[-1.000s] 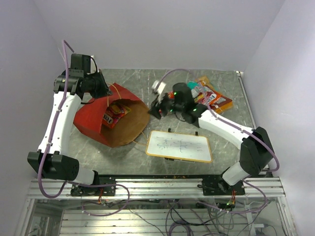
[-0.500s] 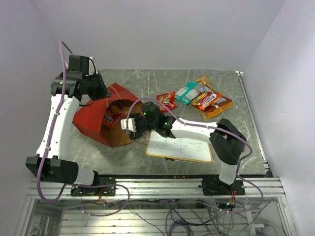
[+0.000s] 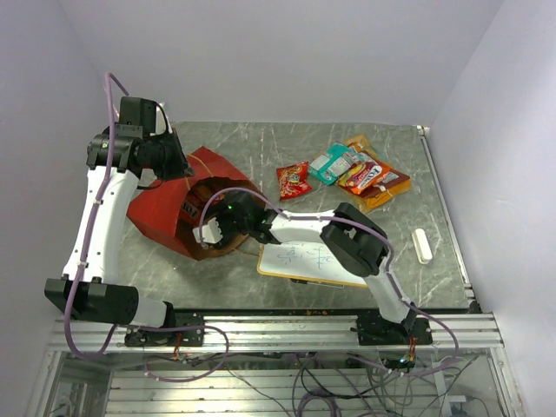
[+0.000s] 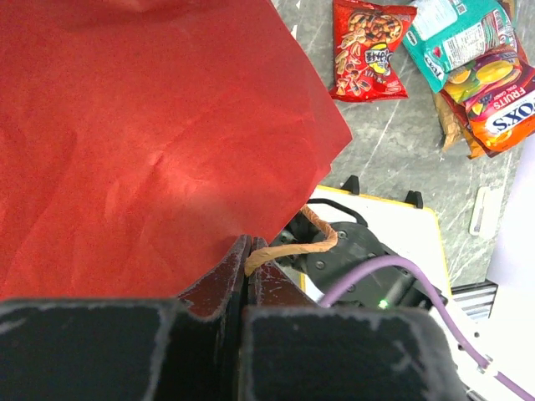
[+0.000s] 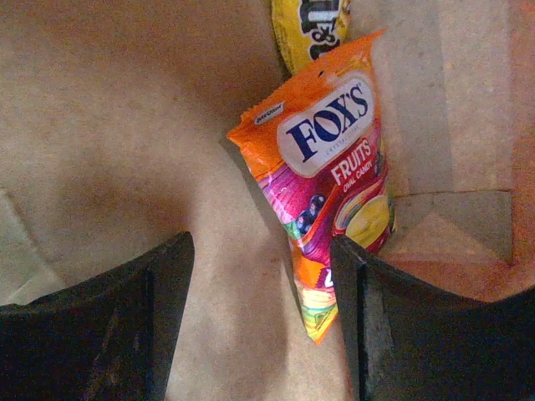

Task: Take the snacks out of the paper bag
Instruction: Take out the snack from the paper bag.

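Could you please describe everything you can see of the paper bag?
The paper bag lies on its side on the left of the table, creased red outside, brown kraft inside, with thin tan string handles. Its mouth faces right, toward the whiteboard. The left gripper is shut on its upper rim beside a handle. The open right gripper reaches inside, where an orange Fox's packet and a yellow packet lie.

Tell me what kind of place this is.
Probably a robotics lab test cell: a left arm and right arm bolted to an aluminium rail, loose cabling beneath, plain white walls boxing in the grey table.
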Robot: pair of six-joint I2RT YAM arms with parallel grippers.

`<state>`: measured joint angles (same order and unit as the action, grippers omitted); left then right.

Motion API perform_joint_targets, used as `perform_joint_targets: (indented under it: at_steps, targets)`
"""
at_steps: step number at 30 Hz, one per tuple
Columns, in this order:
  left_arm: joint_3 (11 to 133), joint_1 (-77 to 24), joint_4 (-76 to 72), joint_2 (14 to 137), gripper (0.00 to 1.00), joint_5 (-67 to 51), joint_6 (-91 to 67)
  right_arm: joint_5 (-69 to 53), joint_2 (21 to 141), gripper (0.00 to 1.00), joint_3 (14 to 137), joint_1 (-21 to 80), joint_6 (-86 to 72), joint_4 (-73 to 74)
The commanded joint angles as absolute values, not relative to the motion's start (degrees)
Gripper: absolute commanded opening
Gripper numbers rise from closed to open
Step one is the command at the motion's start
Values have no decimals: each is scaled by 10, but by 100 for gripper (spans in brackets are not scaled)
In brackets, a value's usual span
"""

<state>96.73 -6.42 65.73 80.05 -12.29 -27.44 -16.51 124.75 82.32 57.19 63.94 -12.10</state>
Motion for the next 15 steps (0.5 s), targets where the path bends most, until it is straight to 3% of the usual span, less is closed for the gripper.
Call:
perform_joint_targets:
  at_steps: [1,15]
  targets:
    - [973,-59,658,800,7,-140,-264,-111,1286,66,865,579,700,-158]
    - [974,-59,684,801,7,-145,-255,-100,1370,65,915,575,690,-231]
